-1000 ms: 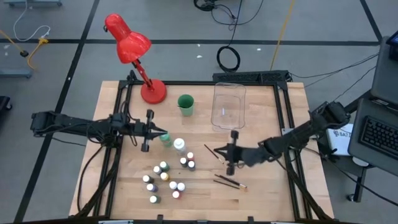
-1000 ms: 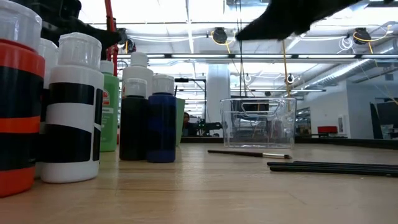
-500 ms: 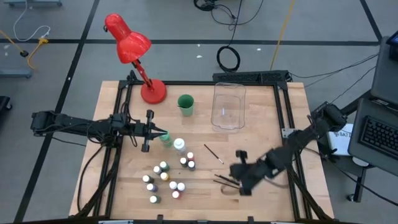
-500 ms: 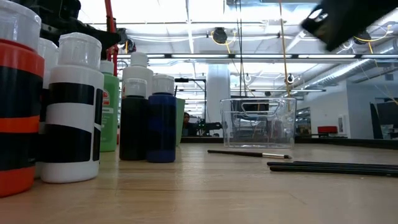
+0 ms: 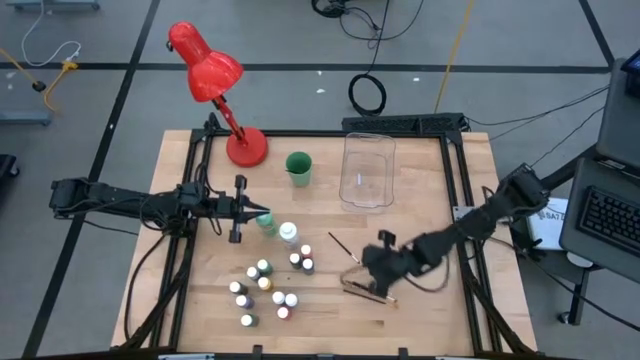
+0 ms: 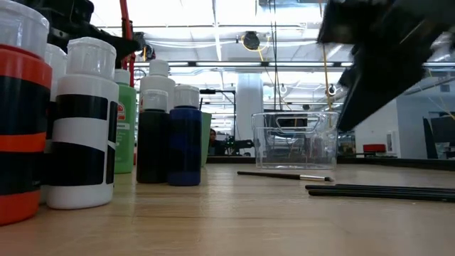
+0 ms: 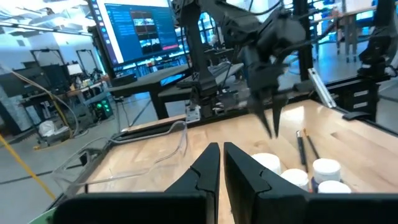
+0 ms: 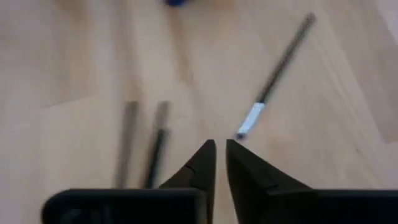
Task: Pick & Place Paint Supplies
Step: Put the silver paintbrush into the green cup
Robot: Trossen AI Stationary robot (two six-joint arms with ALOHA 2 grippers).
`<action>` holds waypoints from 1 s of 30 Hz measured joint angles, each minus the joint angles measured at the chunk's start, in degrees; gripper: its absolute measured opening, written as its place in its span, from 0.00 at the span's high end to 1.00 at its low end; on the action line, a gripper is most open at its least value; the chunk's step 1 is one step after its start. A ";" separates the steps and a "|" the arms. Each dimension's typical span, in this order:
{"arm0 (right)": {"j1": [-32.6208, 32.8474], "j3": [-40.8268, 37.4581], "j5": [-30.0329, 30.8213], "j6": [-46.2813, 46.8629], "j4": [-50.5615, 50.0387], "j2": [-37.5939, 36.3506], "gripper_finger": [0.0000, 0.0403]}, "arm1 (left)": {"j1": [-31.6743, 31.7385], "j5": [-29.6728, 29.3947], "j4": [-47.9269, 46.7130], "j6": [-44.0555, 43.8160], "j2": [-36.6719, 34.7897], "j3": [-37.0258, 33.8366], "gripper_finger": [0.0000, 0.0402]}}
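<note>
Several tiny white-capped paint bottles (image 5: 265, 285) stand in a cluster near the table's near-left. A taller green bottle (image 5: 266, 224) and a white one (image 5: 288, 234) stand beside them. One thin brush (image 5: 343, 246) lies alone, and two more brushes (image 5: 368, 291) lie side by side nearer the near edge. My right gripper (image 5: 362, 270) hangs shut above the table between the single brush (image 8: 273, 81) and the pair (image 8: 142, 146). My left gripper (image 5: 262, 214) is shut, held level just left of the green bottle, with white caps (image 7: 267, 163) beyond its tips.
A clear plastic bin (image 5: 367, 168), a green cup (image 5: 298, 166) and a red desk lamp (image 5: 230, 110) stand along the far side. In the low view the bottles (image 6: 85, 121) fill the left and the brushes (image 6: 377, 190) lie at right. Bare wood lies between the bottles and the brushes.
My right gripper has swung from beside the single brush toward the table's near edge, then come back a little over the pair of brushes. It has turned and tipped its fingers downward. The brushes and bottles lie where they were.
</note>
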 joint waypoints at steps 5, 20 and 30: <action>-6.11 -2.25 -8.73 -0.25 4.55 3.10 0.74 | -0.01 -1.56 -0.71 0.03 0.00 -0.01 0.94; -7.75 -2.13 -7.07 -0.17 8.95 11.30 0.57 | -0.01 -1.58 -1.34 -0.04 -0.02 -0.01 0.94; -7.77 -2.22 -8.21 0.90 1.51 13.03 0.78 | 0.01 -1.58 -1.32 -0.15 -0.02 0.02 0.94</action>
